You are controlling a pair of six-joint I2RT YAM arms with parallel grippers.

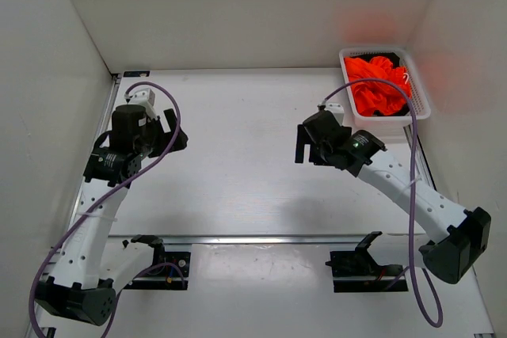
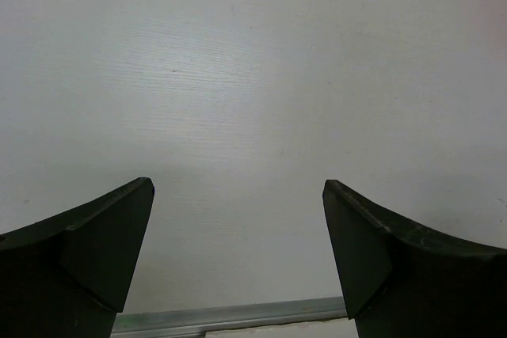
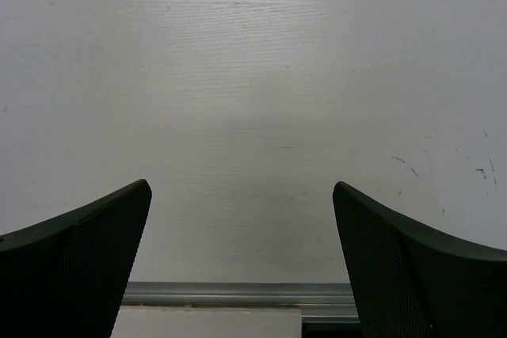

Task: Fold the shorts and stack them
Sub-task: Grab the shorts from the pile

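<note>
The bright orange-red shorts (image 1: 379, 85) lie crumpled in a white basket (image 1: 343, 58) at the far right corner of the table; a bit of white drawstring shows on top. My left gripper (image 1: 171, 137) is open and empty over the left part of the table. My right gripper (image 1: 304, 145) is open and empty, to the near left of the basket and apart from it. Both wrist views show bare white table and a metal rail between the open fingers of each gripper (image 3: 242, 187). The shorts do not show in either wrist view.
White walls close in the table on the left, back and right. A metal rail (image 1: 261, 238) runs across the near edge of the table, also seen in the left wrist view (image 2: 238, 314) and the right wrist view (image 3: 238, 292). Purple cables loop over both arms.
</note>
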